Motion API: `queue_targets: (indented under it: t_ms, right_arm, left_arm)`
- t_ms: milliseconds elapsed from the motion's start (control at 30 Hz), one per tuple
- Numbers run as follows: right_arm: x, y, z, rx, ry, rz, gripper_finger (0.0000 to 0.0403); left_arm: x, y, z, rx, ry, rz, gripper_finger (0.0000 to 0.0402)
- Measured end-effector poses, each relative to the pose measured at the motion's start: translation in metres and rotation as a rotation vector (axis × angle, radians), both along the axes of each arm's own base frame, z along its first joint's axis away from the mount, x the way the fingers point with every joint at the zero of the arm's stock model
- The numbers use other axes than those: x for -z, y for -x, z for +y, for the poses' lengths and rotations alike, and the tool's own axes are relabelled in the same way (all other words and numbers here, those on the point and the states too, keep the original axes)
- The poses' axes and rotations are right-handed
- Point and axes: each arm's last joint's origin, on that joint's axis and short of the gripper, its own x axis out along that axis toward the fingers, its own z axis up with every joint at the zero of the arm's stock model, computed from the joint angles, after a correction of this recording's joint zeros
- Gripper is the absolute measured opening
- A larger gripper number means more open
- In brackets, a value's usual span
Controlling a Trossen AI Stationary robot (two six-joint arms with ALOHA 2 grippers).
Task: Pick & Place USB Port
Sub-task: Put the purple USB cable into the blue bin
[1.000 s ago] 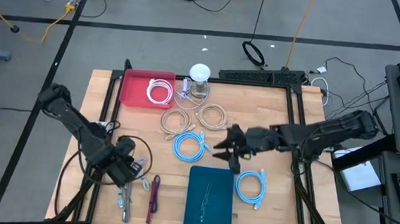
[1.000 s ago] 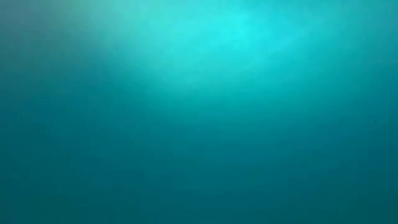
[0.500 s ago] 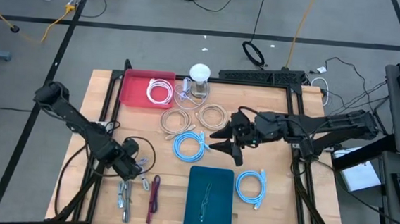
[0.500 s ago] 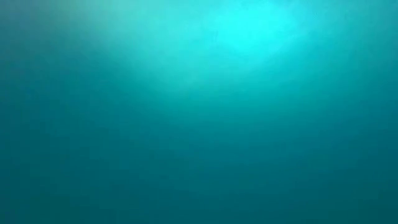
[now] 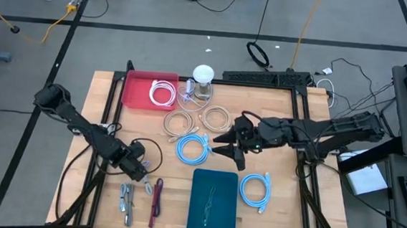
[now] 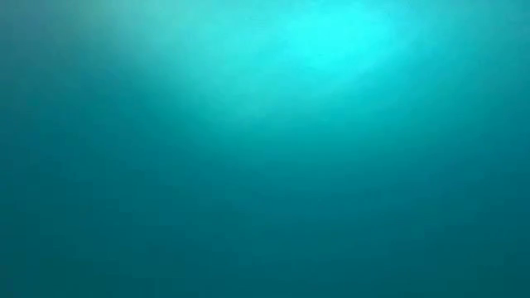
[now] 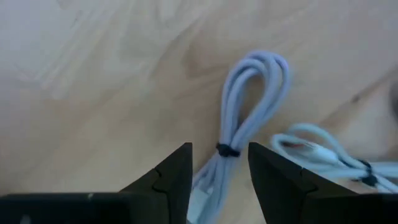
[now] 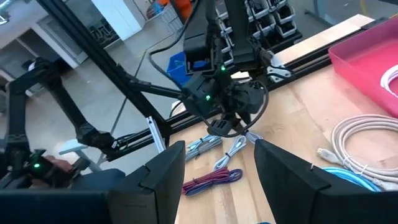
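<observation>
usb cable [image 7: 245, 118] lies between the parted fingers of the left gripper [image 7: 219, 177], unheld

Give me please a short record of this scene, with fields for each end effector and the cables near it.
left end effector: open, fingers either side of a tied grey cable bundle
right end effector: open, above the table, beside the blue cable coil
red tray: holds a white cable
low view: shows nothing usable

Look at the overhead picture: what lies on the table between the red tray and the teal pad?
In the high view, between the red tray and the teal pad lie two beige cable coils and a blue cable coil.
</observation>
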Motion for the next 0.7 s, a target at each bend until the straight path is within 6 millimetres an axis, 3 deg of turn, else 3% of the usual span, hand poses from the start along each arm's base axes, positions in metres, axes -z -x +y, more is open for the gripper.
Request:
queue_targets:
  t_ms: [133, 333, 533, 700]
  right_arm:
    - [0.000, 0.000, 0.002, -0.003, -0.016, 0.002, 0.0185]
    - [0.000, 0.001, 0.002, -0.008, -0.017, 0.002, 0.0185]
    - [0.001, 0.001, 0.004, -0.013, -0.013, 0.017, 0.0185]
    - [0.009, 0.004, 0.005, -0.014, 0.006, 0.094, 0.0185]
  left_arm:
    - [0.004, 0.003, 0.002, -0.004, -0.008, 0.019, 0.0120]
    - [0.004, 0.003, 0.002, -0.026, 0.006, 0.022, 0.0015]
    - [0.000, 0.003, 0.002, -0.189, 0.009, 0.004, 0.0008]
    - [-0.036, -0.010, -0.001, -0.337, 0.011, -0.242, 0.0008]
